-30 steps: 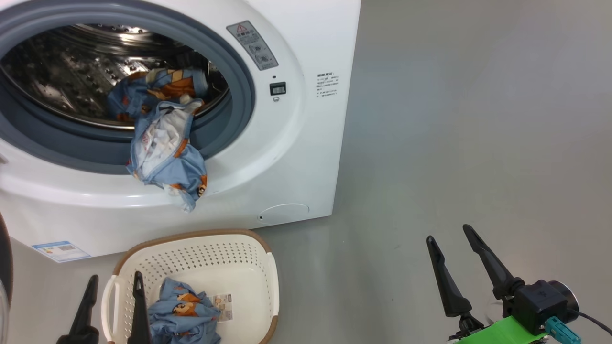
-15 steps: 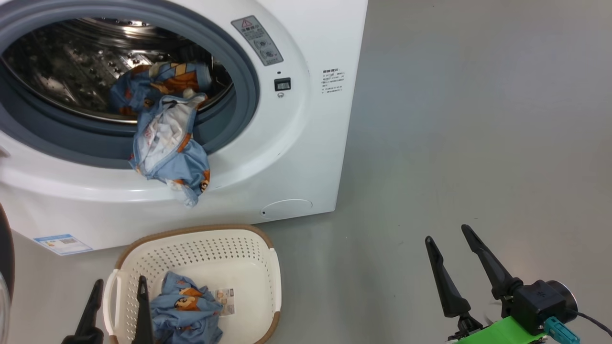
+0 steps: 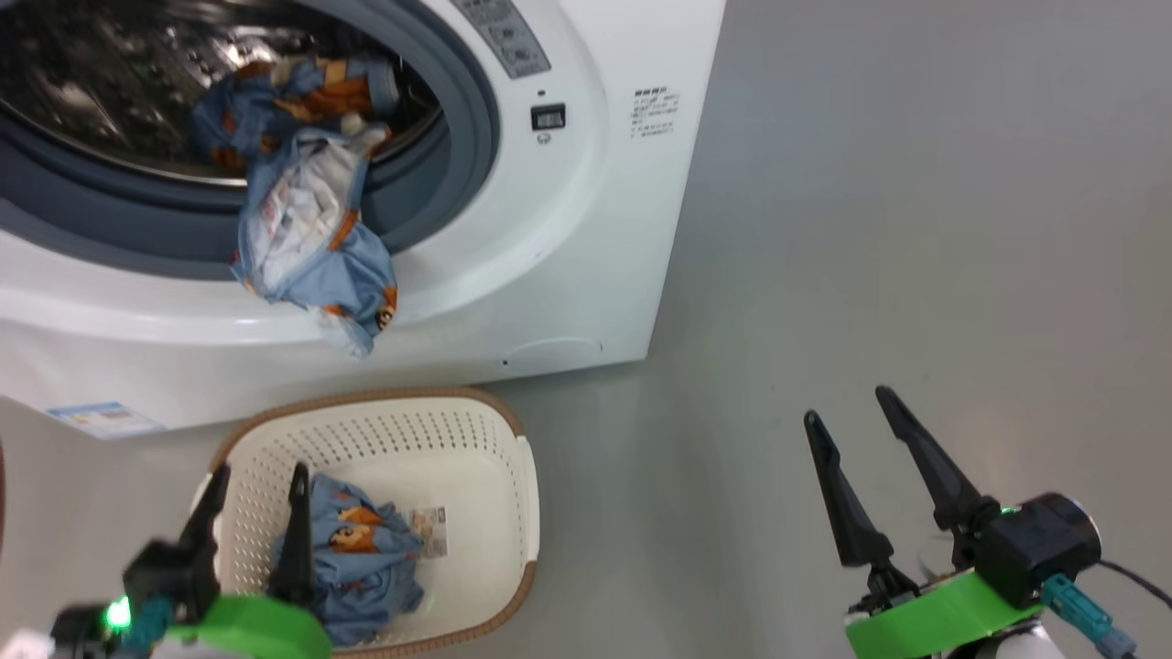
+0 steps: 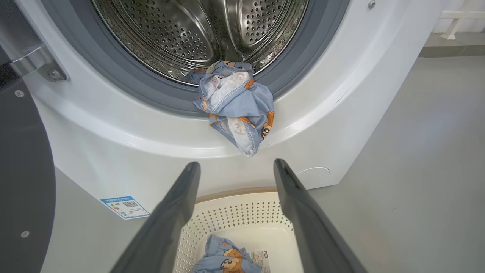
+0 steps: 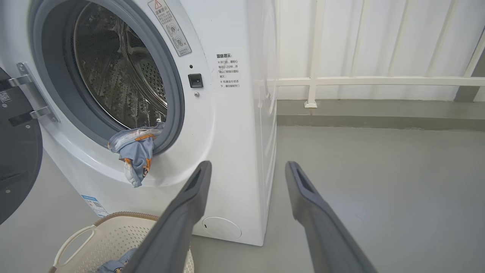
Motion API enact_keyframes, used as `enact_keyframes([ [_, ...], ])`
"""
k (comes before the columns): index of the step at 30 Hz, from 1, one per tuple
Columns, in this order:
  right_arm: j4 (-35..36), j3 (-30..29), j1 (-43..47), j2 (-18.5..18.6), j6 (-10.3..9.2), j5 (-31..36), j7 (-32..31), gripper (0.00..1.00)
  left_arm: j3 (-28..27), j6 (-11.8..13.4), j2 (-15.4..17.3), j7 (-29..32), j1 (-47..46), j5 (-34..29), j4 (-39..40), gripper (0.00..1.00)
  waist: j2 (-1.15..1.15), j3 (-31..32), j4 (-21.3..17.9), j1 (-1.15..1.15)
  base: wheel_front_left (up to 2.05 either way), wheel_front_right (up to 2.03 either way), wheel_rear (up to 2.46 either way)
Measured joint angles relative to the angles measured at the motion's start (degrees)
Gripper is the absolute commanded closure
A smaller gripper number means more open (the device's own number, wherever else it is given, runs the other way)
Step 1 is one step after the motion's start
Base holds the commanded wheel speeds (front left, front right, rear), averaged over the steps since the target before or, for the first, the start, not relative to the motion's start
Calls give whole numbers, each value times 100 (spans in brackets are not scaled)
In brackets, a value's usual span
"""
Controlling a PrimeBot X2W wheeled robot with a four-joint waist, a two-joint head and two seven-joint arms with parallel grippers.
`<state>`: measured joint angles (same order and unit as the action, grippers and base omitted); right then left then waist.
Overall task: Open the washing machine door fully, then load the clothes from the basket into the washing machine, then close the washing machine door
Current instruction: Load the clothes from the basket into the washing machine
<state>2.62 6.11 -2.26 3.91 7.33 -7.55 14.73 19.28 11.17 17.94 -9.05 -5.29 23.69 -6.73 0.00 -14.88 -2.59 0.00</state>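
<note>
The washing machine [image 3: 586, 238] stands with its door [image 4: 22, 182] swung wide open on the hinge side, clear of the opening. The steel drum [image 4: 197, 34] and the grey rubber seal [image 3: 462, 137] around the mouth are exposed.

A blue printed garment [image 3: 311, 247], showing its pale inner side, hangs out of the machine's mouth. It drapes over the seal and down the white front, its lowest corner short of the machine's bottom edge. A second garment [image 3: 275, 101] of the same print lies just behind it, inside the drum.

The basket [image 3: 412, 439] sits on the floor [image 3: 916, 229] right in front of the machine, below the hanging garment, and its far rim is near the machine's base. A third garment [image 3: 362, 558] lies crumpled in the basket, beside a label sticker [image 3: 428, 531] on the basket floor.

The left gripper [image 3: 259, 474] is in front of the machine over the basket, its fingers spread wide and holding nothing. One finger lines up with the edge of the third garment, but contact cannot be judged from these angles. The right gripper [image 3: 847, 405] is also spread and empty, over bare floor in front of the machine and off its latch-side corner, well apart from it.
</note>
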Motion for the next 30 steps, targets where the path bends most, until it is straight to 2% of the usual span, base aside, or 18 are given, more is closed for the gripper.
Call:
enact_keyframes([
  [3, 29, 4, -109, 0, 0, 0, 0, 0, 47, -131, -19, 53, -351, 37, -233, 0, 0, -138, 5, 0, 0, 0, 0],
  [5, 60, 2, -254, 0, 0, 0, 0, 0, 82, -344, -125, 151, -939, 126, -643, 0, 0, -367, 13, 0, 0, 0, 0],
  [17, 151, 76, -858, -25, 0, -18, 0, 0, 26, -914, -232, 252, -2860, 382, -2097, 0, 0, -1236, -68, 0, 0, 0, 0],
  [30, 149, 158, -1199, -62, 0, -213, 0, 0, -69, -1094, -97, 450, -3971, 431, -3084, 0, 0, -1847, -439, 0, 0, 0, 0],
])
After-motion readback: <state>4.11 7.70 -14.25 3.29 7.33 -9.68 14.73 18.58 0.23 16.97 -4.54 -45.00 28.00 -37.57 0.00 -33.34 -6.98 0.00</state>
